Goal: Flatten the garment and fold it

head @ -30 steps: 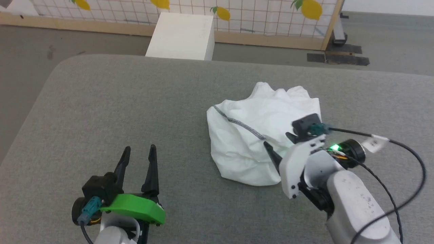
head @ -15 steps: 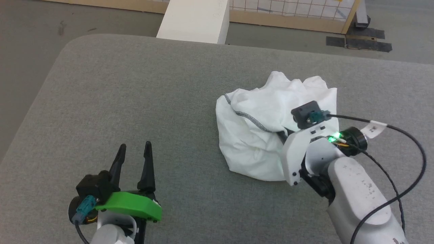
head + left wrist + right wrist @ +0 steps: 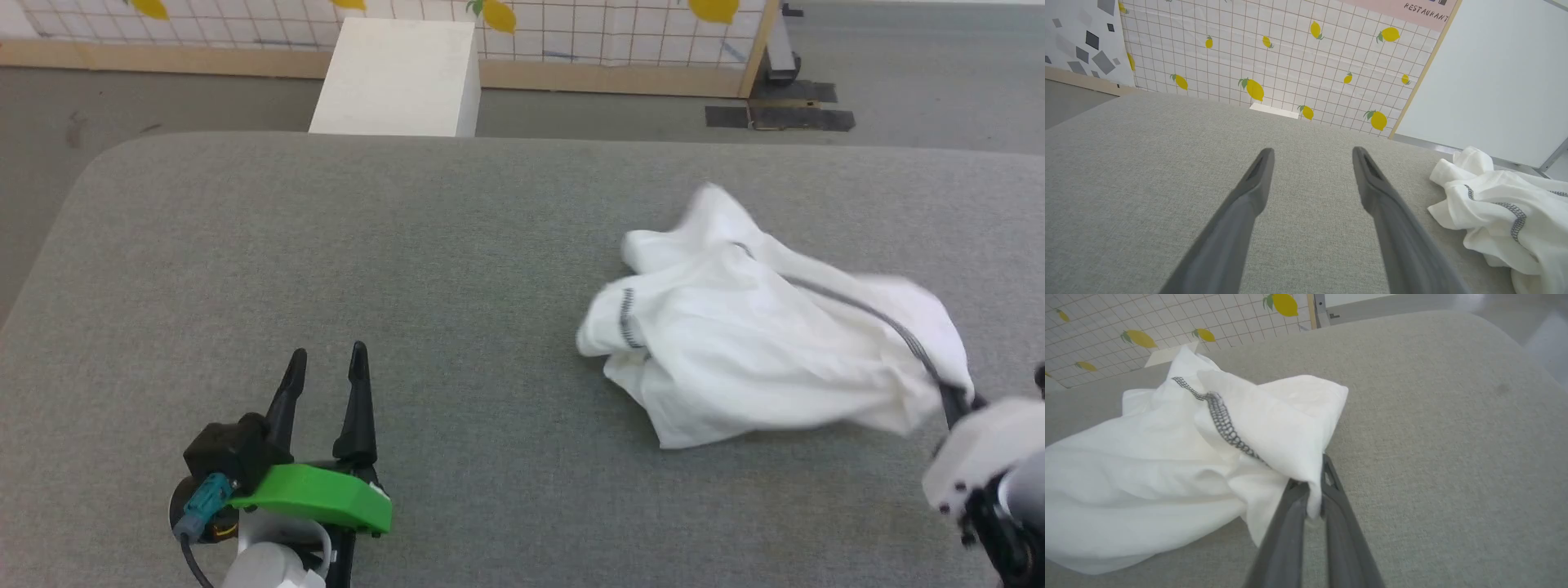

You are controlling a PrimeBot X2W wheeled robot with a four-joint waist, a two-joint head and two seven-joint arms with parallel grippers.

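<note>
Wrist view reveals right pincer [image 3: 1310, 473] clamping garment [image 3: 1167, 465] edge.

Your head camera looks forward and down from high above the grey tabletop [image 3: 326, 245], with the left claw [image 3: 328, 351] at lower left and the lemon-tiled screen [image 3: 612, 33] along the top edge. Your left wrist camera sits low over that tabletop, facing along the left claw toward the screen, the garment [image 3: 1506, 212] at its right edge. Your right wrist camera sits close behind the right claw [image 3: 1310, 477], nearly on the garment, and all three views share garment, tabletop and screen
</note>
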